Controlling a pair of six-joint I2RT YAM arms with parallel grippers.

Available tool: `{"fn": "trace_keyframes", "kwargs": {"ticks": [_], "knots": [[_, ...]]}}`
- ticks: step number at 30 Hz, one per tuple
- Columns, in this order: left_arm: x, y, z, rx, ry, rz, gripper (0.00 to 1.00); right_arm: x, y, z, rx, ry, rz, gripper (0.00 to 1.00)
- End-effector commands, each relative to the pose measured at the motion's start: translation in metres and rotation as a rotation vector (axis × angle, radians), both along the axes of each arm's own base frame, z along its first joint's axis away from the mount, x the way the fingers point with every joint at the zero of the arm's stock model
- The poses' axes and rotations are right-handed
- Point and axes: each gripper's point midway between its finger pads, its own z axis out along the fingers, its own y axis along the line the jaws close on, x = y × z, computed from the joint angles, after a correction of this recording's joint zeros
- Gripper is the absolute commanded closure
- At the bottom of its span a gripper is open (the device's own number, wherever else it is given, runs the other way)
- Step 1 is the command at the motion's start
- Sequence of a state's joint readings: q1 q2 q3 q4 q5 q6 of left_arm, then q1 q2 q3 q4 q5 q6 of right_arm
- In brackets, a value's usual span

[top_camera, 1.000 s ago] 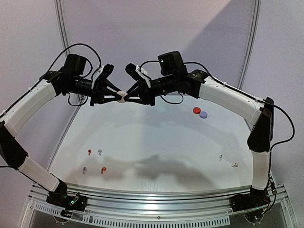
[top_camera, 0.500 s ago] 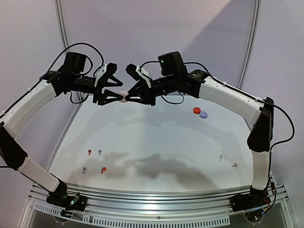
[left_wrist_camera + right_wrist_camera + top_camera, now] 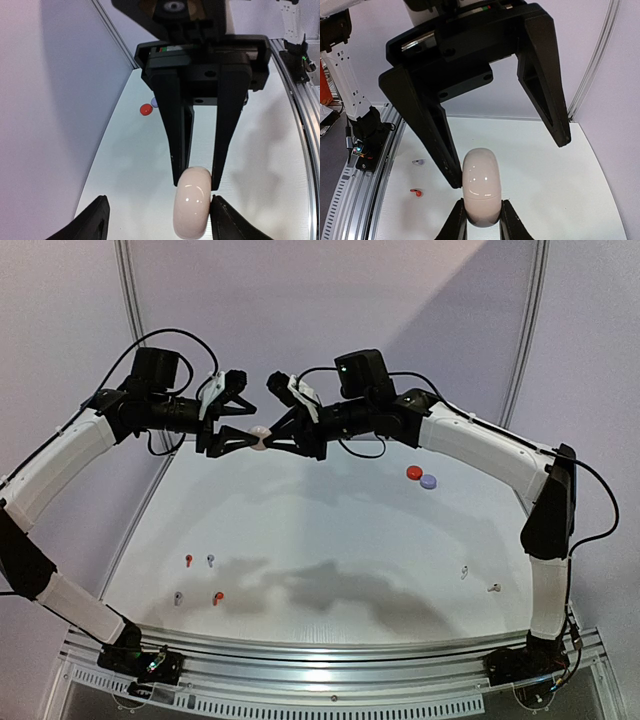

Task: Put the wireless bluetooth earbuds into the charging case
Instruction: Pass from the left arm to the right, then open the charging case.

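Earbuds (image 3: 217, 596) lie scattered by the desk's (image 3: 330, 530) near edge while right jaws grip a white case (image 3: 259, 436) aloft above the far edge, left jaws open around it; a mistimed handover could drop it.

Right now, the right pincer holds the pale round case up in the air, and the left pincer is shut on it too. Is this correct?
Not quite. The right pincer does hold the pale round case in the air, but the left pincer is open, its fingers spread wide around the case. The right wrist view shows this.
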State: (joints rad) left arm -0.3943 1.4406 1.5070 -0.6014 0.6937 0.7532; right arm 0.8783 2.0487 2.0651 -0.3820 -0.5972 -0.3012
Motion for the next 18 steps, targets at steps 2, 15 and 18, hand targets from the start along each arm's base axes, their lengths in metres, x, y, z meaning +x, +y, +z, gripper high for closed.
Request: {"fn": "trace_keyframes", "kwargs": {"ticks": [2,15,18], "knots": [[0.0171,0.0150,0.0206,0.001,-0.112,0.077,0.29,-0.0307,-0.0028,-0.0070,-0.027,0.056,0.097,1.00],[0.0162,0.0234,0.0221,0.007,-0.101,0.070,0.27,-0.0355,-0.0057,-0.0071,-0.020,0.055,0.110,1.00],[0.0170,0.0239,0.0220,0.006,-0.095,0.072,0.27,-0.0362,-0.0066,-0.0057,-0.017,0.051,0.111,1.00]]}}
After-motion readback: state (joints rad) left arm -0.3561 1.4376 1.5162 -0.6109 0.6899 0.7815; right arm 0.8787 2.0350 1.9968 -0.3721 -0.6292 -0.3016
